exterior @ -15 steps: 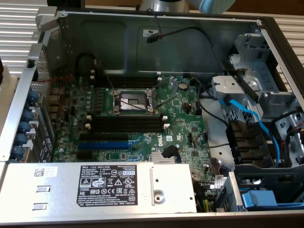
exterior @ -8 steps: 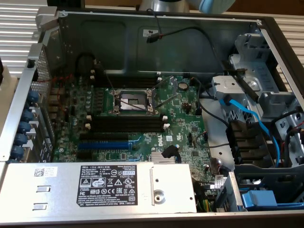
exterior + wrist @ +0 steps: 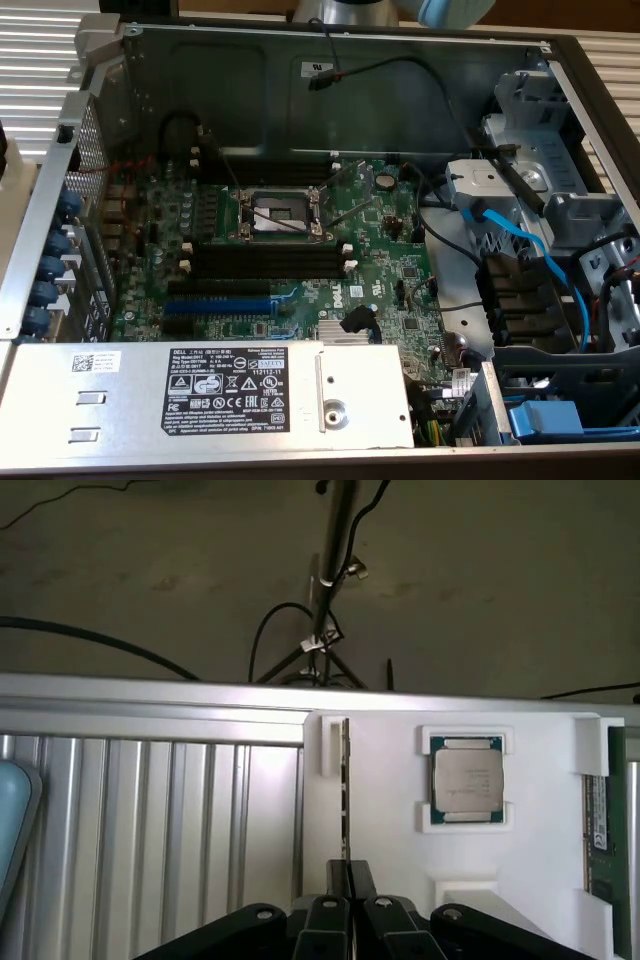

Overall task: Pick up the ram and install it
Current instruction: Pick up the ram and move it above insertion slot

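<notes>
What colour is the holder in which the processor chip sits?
White. The holder around the processor shows best in the wrist view.

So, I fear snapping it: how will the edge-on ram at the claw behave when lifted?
Probably stiff and light: the ram looks like a thin flat board. Likely fragile if twisted, since the claw pinches only its narrow edge. It could tilt sideways once free.
</notes>
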